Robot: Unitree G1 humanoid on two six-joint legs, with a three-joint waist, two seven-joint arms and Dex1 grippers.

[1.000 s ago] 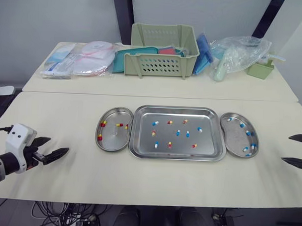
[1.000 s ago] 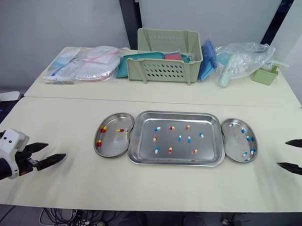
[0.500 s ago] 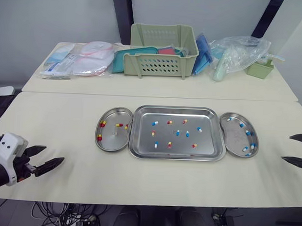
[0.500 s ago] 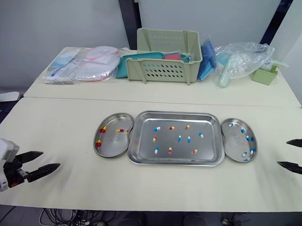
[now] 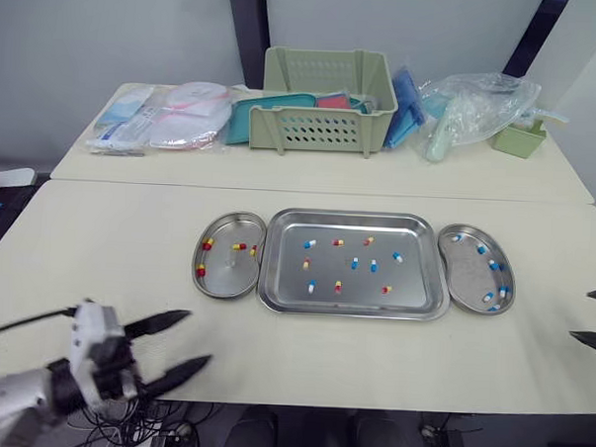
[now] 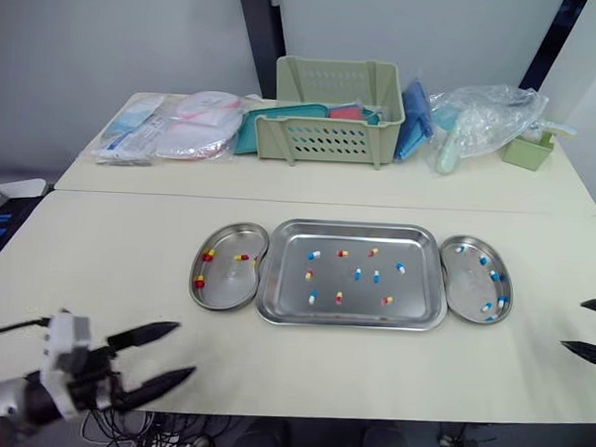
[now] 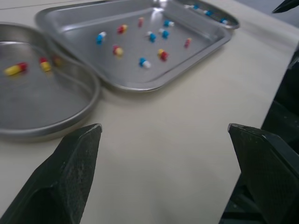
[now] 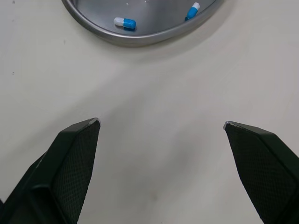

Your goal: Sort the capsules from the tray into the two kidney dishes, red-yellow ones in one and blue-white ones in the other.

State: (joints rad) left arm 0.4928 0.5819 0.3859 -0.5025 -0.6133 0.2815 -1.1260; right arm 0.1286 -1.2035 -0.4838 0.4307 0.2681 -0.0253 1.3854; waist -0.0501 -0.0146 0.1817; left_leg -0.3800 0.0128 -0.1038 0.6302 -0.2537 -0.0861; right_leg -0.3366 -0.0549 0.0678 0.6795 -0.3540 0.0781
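We see the tray (image 5: pixel 414 284) at the middle of the worktop (image 5: pixel 109 245), with a kidney dish just beside each end. Red-yellow capsules (image 5: pixel 338 286) and blue-white capsules (image 5: pixel 311 285) lie scattered and mixed in the tray. The left dish (image 5: pixel 224 286) holds only red-yellow ones, the right dish (image 5: pixel 468 276) only blue-white ones. Our left end effector (image 5: pixel 200 336) hovers over the worktop's near edge, close to the left dish, fingers spread and released. Our right end effector (image 5: pixel 583 314) hangs near the right dish, likewise spread and released.
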